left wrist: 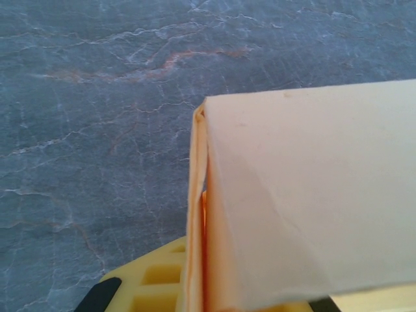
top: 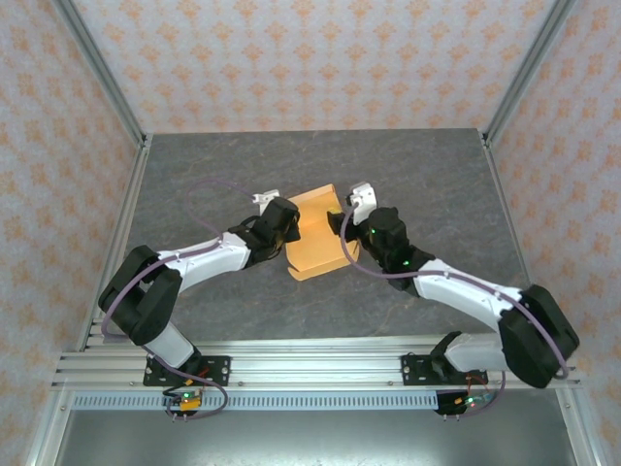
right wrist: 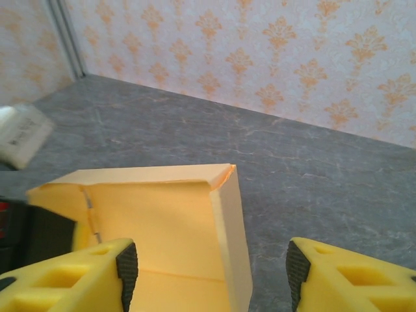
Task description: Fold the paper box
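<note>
Yellow fingers of the right hand sit at the bottom of the right wrist view, one in the lower left corner and one in the lower right. They are spread well apart: that hand is open and holds nothing. Between them rises the paper box, tan-orange. One upright side wall and a corner stand in the gap and, as far as can be seen, touch neither pad. The box's far wall runs off towards the left of the frame, where the black body of the other arm shows at the edge.

In the left wrist view the left hand is closed on the paper box. A thin cardboard wall runs down the middle of the frame and passes between that hand's own yellow fingers at the bottom edge. A pale cardboard panel spreads from the wall's top edge across the right half of the frame.

From above, the box lies in the middle of the picture on the dark grey veined table, partly folded. The left hand is at its left side and the right hand at its right. Both arms reach in from the bottom of the frame, where their bases sit on a metal rail. Walls with an orange pattern close off the table at the top, left and right.
</note>
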Robot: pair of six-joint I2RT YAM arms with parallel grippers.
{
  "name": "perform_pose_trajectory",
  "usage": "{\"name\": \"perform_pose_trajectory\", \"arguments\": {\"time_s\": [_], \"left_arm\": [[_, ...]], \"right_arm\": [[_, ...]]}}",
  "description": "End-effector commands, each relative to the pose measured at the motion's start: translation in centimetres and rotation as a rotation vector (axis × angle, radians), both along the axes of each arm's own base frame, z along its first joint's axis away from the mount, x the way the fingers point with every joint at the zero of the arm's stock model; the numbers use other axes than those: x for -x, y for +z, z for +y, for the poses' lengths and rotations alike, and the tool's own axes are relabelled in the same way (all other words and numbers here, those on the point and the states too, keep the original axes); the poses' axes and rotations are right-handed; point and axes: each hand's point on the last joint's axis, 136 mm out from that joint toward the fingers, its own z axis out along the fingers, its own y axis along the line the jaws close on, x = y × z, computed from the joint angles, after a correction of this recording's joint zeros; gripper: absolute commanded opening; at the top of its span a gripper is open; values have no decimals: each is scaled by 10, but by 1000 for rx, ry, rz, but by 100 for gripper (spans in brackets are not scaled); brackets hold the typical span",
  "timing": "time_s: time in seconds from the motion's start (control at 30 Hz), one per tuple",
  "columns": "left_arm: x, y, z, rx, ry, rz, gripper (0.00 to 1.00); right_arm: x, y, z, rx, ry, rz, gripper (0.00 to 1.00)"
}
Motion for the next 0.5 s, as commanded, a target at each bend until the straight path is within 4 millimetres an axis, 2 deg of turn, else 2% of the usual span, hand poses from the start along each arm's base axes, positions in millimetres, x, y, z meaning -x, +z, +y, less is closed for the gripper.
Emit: {"name": "perform_pose_trajectory", "arguments": {"time_s": [0.0, 0.07, 0.13, 0.2, 0.23, 0.3, 0.33, 0.47], "left_arm": [[-5, 4, 13, -11, 82, 1, 0], [-4, 2, 13, 13, 103, 18, 0], [-3, 1, 17, 45, 144, 51, 0], [-1, 1, 20, 68, 181, 84, 0], [-1, 1, 21, 85, 196, 98, 0], [-2, 2, 20, 120, 218, 112, 0], [-3, 5, 20, 139, 227, 113, 0], [-7, 10, 21, 157, 264, 105, 0]], "right_arm": [[15, 8, -9, -116, -5, 74, 66], [16, 14, -24, -224, -101, 131, 68], [17, 10, -44, -439, -255, 248, 72], [22, -8, -68, -734, -458, 410, 76], [27, -17, -74, -885, -532, 498, 75], [33, -17, -59, -1030, -485, 600, 72], [35, -14, -50, -1045, -454, 637, 72], [50, -15, -46, -974, -506, 752, 74]]}}
